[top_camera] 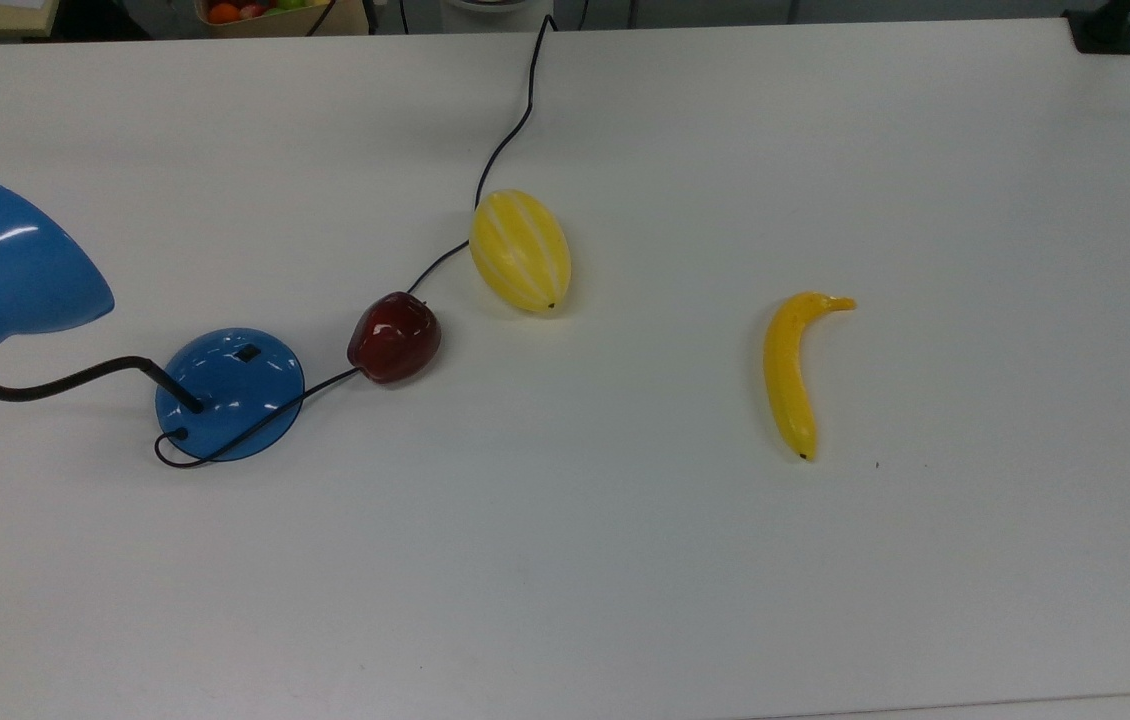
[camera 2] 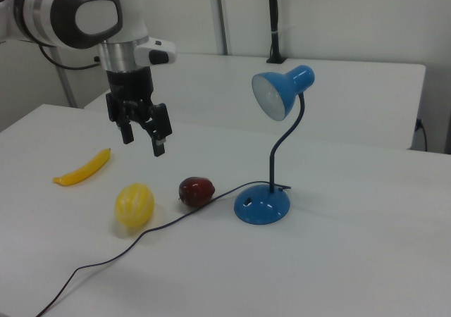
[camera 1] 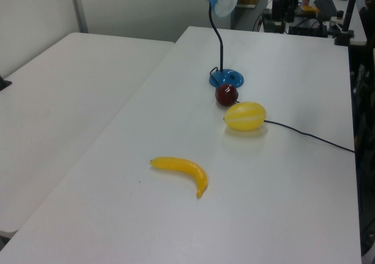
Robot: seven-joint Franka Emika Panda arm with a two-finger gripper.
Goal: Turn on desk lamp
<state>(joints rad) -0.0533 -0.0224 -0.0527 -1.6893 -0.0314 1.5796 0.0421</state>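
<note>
Gripper [camera 2: 144, 142]: I see its fingers spread wide, holding nothing, above the table [top_camera: 625, 560].
Desk lamp [camera 2: 271, 151]: well off to the fingers' right in the right view, base past the red apple [camera 2: 196, 191].
Switch [top_camera: 246, 353]: small, dark, hard to read.
Shade: cut off at the top view's left.

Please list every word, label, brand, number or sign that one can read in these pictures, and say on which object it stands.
None can be read: the desk lamp, the red apple, the yellow melon, the banana, the end effector and the table show no legible text.
</note>
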